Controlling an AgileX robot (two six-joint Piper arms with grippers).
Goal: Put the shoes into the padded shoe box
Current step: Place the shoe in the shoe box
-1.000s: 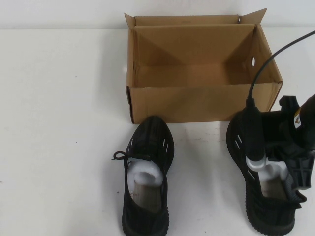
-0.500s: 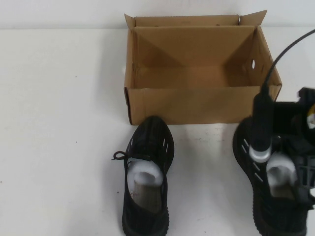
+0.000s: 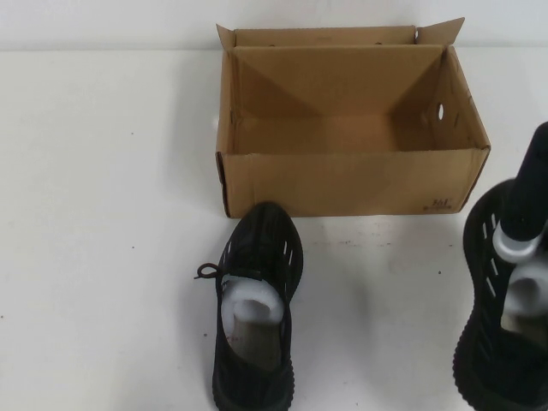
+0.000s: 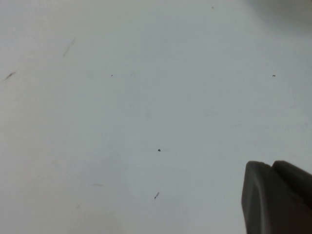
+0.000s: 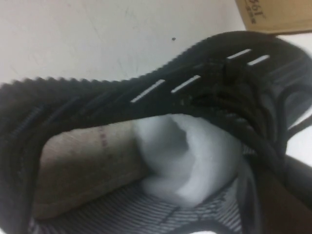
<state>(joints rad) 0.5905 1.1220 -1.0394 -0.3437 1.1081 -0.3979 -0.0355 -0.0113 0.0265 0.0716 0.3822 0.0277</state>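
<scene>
The right gripper (image 5: pixel 273 190) holds the right shoe (image 3: pixel 505 308) up off the table, while the left gripper (image 4: pixel 278 200) hovers low above the bare table (image 4: pixel 146 97).

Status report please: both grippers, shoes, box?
Right gripper holding up right shoe. Left gripper over bare table. Left shoe before empty box.

The empty shoe box (image 3: pixel 351 120) stood on the bench (image 3: pixel 103 214). One shoe (image 3: pixel 254 308) lay just in front of the box's left front corner. The other shoe (image 3: pixel 505 308) was held in the air to the right, off the box's right front corner, well apart from the first.
</scene>
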